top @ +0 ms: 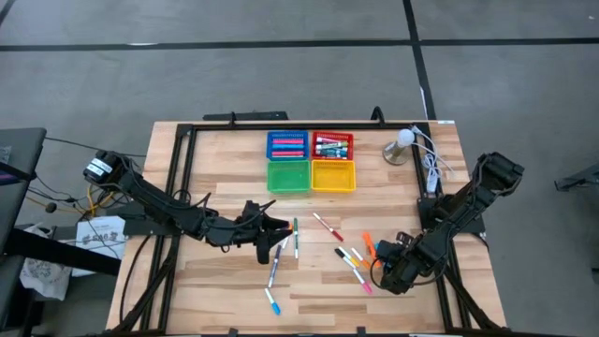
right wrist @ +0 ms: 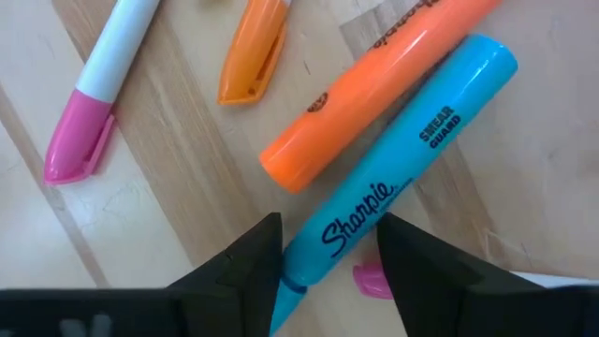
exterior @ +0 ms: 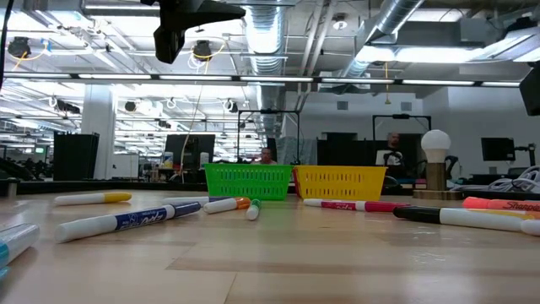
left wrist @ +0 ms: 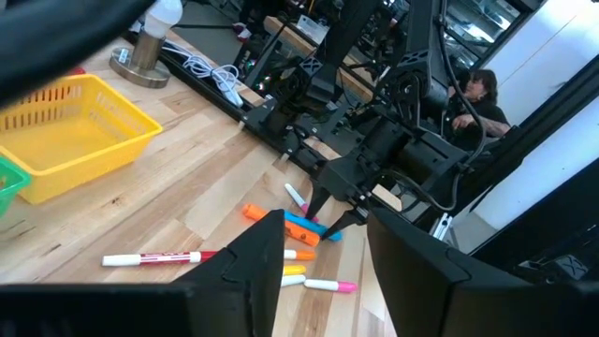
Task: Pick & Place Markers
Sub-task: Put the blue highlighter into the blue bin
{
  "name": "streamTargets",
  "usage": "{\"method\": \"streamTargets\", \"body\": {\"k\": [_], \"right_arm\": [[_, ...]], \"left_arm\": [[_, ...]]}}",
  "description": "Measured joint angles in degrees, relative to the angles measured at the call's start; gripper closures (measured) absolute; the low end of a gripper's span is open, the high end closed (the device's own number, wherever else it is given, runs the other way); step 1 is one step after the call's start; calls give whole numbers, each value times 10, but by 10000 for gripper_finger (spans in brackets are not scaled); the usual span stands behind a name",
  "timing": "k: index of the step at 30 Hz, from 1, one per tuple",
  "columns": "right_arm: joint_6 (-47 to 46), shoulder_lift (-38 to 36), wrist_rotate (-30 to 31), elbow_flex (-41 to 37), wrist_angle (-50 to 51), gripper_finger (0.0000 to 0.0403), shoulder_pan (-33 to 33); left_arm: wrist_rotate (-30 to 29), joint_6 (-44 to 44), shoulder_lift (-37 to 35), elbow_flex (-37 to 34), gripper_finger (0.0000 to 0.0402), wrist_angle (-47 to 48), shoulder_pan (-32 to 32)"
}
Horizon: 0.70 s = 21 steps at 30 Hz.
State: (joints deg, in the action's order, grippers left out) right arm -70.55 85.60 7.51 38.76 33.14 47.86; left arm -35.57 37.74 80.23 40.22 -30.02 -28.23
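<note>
Loose markers lie flat on the wooden table [top: 234, 290]: a red one [top: 326, 225], an orange one [top: 368, 245], blue-capped ones [top: 273, 267] and more. My right gripper [top: 386, 267] points down at a blue highlighter marker [right wrist: 412, 150], which lies beside an orange one [right wrist: 374, 94]. Its fingers stand open on either side of the blue body [right wrist: 328, 243]. My left gripper [top: 279, 230] hovers open and nearly level above the table's middle left, with nothing between its fingers [left wrist: 326, 225]. It also shows at the top of the low view [exterior: 181, 25]. My right gripper comes from above, pointing down, with one finger [right wrist: 253, 262] and the other [right wrist: 412, 262] on the two long sides of the blue marker, near its lower end [right wrist: 309, 267]. The fingers lie across it. The marker lies flat on the table. I cannot tell whether the fingers touch it.
Four square trays stand at the far middle: blue [top: 287, 145], red [top: 332, 145], green [top: 288, 176], yellow [top: 333, 175]. A bulb on a stand [top: 402, 142] and a white cable [top: 430, 164] sit at the far right. A pink-capped marker [right wrist: 80, 140] lies close to the right gripper.
</note>
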Motion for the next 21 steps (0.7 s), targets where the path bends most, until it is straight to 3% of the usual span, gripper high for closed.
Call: {"method": "streamTargets", "body": {"k": [10, 21], "right_arm": [[-16, 0, -3, 0, -8, 300, 0], [-92, 0, -15, 0, -10, 335, 0]], "left_arm": [[0, 0, 0, 0, 249, 0, 0], [0, 1, 0, -8, 249, 3, 0]]}}
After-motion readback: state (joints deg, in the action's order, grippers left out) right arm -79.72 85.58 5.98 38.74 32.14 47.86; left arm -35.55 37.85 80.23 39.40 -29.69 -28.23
